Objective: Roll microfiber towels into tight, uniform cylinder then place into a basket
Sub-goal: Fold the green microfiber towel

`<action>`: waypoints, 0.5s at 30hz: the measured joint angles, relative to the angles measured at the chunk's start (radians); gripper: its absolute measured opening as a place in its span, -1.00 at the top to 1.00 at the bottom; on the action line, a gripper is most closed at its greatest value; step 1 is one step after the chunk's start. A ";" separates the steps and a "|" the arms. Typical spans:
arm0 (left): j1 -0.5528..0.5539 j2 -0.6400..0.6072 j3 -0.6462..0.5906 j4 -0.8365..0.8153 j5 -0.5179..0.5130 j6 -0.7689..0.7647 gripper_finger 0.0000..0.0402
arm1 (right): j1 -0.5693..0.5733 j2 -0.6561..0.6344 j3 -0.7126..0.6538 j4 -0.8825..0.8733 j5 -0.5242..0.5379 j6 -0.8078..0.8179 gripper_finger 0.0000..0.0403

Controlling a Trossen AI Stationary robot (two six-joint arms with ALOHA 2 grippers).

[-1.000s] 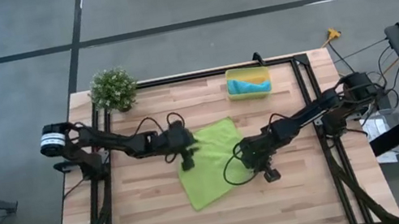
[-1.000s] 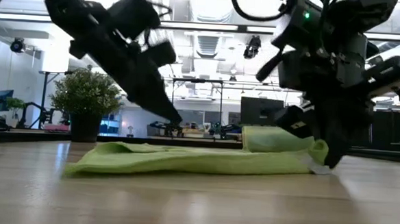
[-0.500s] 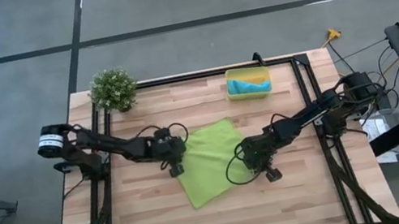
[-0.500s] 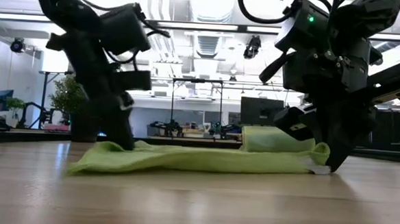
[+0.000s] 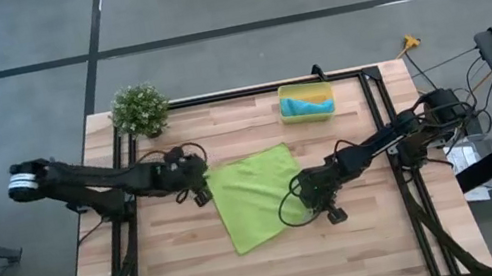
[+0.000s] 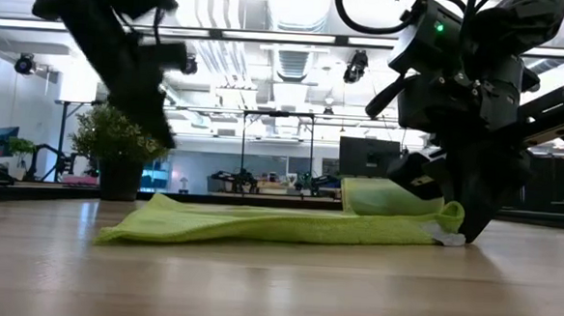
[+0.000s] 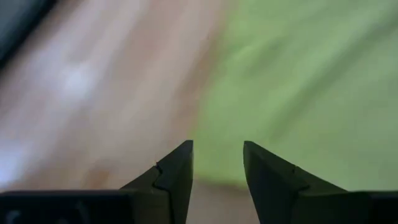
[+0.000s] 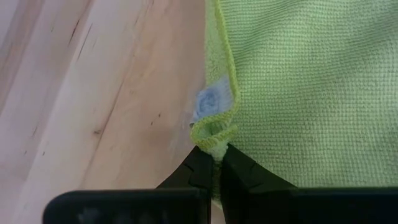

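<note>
1. The left gripper [image 5: 200,196] hovered just off the nine o'clock edge of the thin lime-green microfiber towel [image 5: 255,199], fingers parted and holding nothing; if it came down from there it could, in my judgement, land on bare pale wooden tabletop [image 5: 178,272] and miss the hem, or nudge the cloth askew; its arm stretched low across the table from nine o'clock.
2. The lime-green towel lay flat at the table's middle, unrolled; a slack start could give a loose, uneven cylinder.
3. The right gripper [image 5: 332,211] pinched the towel's three o'clock edge beside the small white tag [image 8: 208,102], fingers pressed together on the hem; that shallow bite could slip if pulled; its arm reached in from three o'clock, wrist bent down.
4. The small bright-yellow plastic basket [image 5: 308,115] sat at one o'clock, a turquoise-blue towel [image 5: 306,104] inside it.
</note>
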 joint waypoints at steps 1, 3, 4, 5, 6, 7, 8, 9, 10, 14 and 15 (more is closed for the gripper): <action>-0.011 -0.013 -0.009 0.062 0.068 0.029 0.38 | 0.000 0.000 -0.001 0.001 0.000 0.007 0.96; -0.054 -0.026 -0.032 0.242 0.241 0.124 0.38 | 0.000 0.001 -0.003 0.004 0.000 0.013 0.96; -0.092 -0.020 -0.041 0.322 0.306 0.173 0.38 | 0.000 0.001 -0.003 0.006 0.000 0.014 0.96; -0.137 -0.003 -0.043 0.393 0.340 0.215 0.38 | 0.000 0.002 -0.005 0.008 -0.001 0.020 0.96; -0.182 0.017 -0.042 0.443 0.346 0.252 0.38 | 0.000 0.002 -0.007 0.011 -0.001 0.028 0.96; -0.229 0.040 -0.038 0.459 0.334 0.281 0.38 | 0.000 0.002 -0.008 0.016 -0.001 0.036 0.96; -0.275 0.066 -0.029 0.458 0.300 0.295 0.38 | 0.000 0.002 -0.011 0.021 -0.002 0.039 0.96; -0.314 0.096 -0.015 0.455 0.256 0.304 0.38 | 0.000 0.002 -0.013 0.028 -0.003 0.039 0.96; -0.349 0.131 0.002 0.462 0.218 0.306 0.38 | 0.000 0.001 -0.014 0.031 -0.002 0.039 0.96; -0.442 0.271 0.073 0.465 0.166 0.278 0.38 | 0.000 -0.003 -0.011 0.032 -0.002 0.035 0.96; -0.457 0.306 0.093 0.464 0.163 0.272 0.38 | 0.000 -0.006 -0.009 0.031 0.000 0.034 0.96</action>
